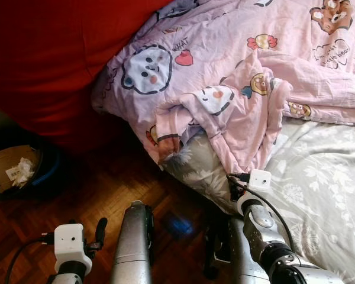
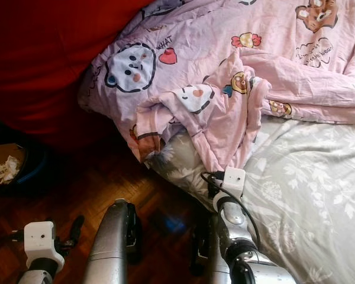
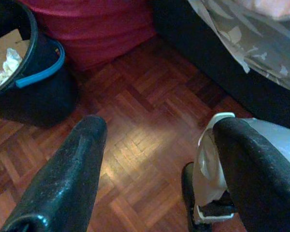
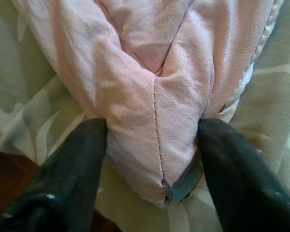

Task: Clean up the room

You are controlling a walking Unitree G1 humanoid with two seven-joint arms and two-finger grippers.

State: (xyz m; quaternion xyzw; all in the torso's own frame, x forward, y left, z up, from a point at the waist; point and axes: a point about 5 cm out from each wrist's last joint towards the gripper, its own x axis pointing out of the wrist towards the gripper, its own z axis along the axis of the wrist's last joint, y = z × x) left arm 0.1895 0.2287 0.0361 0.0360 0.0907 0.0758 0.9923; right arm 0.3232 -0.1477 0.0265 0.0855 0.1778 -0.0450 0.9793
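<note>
At the bottom of the head view, left of centre, the left gripper (image 3: 150, 159) hangs low over the parquet floor (image 3: 135, 96), its two black fingers (image 3: 63, 179) spread apart with nothing between them. Lower right of centre in the same view, the right arm reaches up to the edge of the bed, and its wrist camera shows the right gripper (image 4: 152, 140) with fingers parted on either side of a hanging corner of the pink cartoon-print duvet (image 1: 236, 106); the fabric fills the gap and both fingers appear to touch it. That corner droops over the grey leaf-patterned sheet (image 1: 319, 177), which covers the right side of the frame. Further up, the duvet lies bunched and rumpled across the upper middle and upper right. At mid-left a dark bin (image 1: 23, 168) with a blue handle holds cardboard and crumpled paper, and a large red cushion (image 1: 53, 53) fills the upper left.
</note>
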